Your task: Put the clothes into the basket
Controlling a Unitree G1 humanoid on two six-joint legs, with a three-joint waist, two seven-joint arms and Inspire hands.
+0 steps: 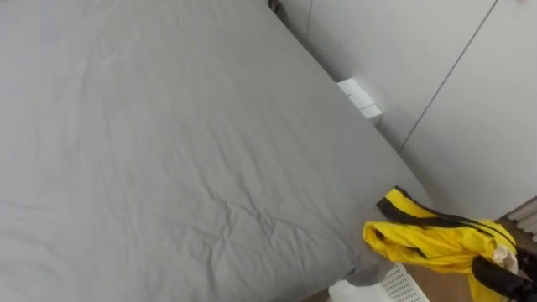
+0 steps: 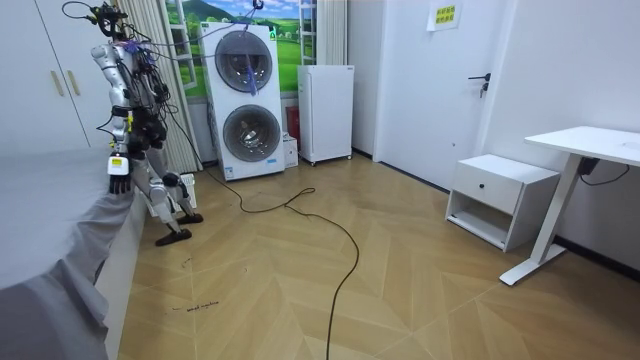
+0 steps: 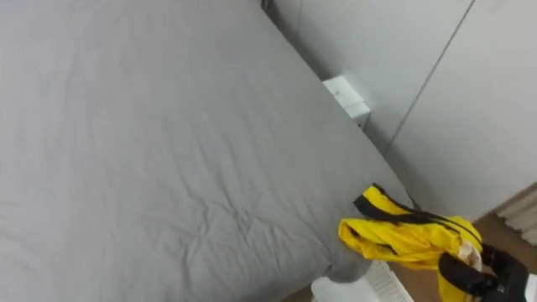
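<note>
The robot's right hand (image 1: 502, 275), at the lower right of the frame, has its fingers curled round a bunched yellow jacket with dark trim (image 1: 432, 239). It is probably carrying the jacket off the corner of the grey-sheeted bed (image 1: 168, 134) toward the white latticed plastic basket (image 1: 401, 287) just below. The jacket's long axis runs from upper left to lower right, with the free end pointing at the bed.

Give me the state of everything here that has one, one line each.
Yellow garment, bunched, gripped by the right hand.
Grey sheet, spread, lightly creased.
White basket, just below the garment, inside hidden.
Stacked washers, doors shut.
Room door, shut.
Nightstand drawer, shut.
</note>
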